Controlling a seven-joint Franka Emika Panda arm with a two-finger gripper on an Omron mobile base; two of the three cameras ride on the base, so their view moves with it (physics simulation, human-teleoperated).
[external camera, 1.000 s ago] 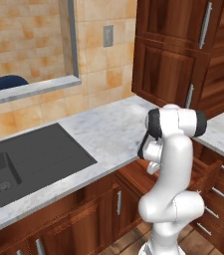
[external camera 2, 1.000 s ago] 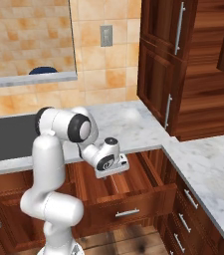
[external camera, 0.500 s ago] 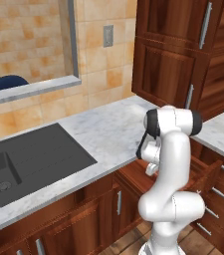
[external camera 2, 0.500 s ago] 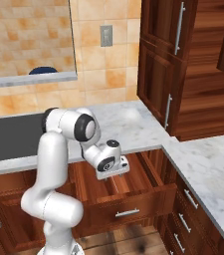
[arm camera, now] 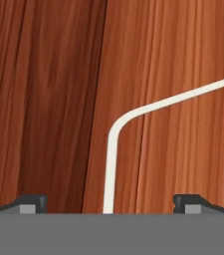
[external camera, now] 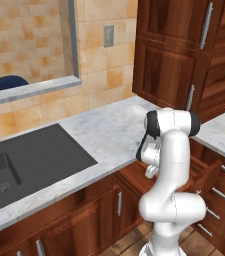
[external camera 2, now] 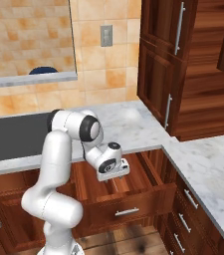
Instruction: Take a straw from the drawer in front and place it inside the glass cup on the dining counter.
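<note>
One open drawer (external camera: 204,172): in the left base view it stands pulled out under the marble table (external camera: 114,135), half hidden behind the white arm.
Sink (external camera: 14,165): black, set in the same table to the left, well apart from the drawer.
Right base view, jaws (external camera 2: 114,172): the hand hangs tilted over the open drawer (external camera 2: 126,184), inside its wooden walls; the fingers cannot be made out here.
Hand view, straw (arm camera: 133,132): a thin whitish bent straw lies on the drawer's wooden floor, running up from between the fingertips (arm camera: 34,201), then bending right.
Jaws: spread wide, one tip on each side of the straw, not touching it.
</note>
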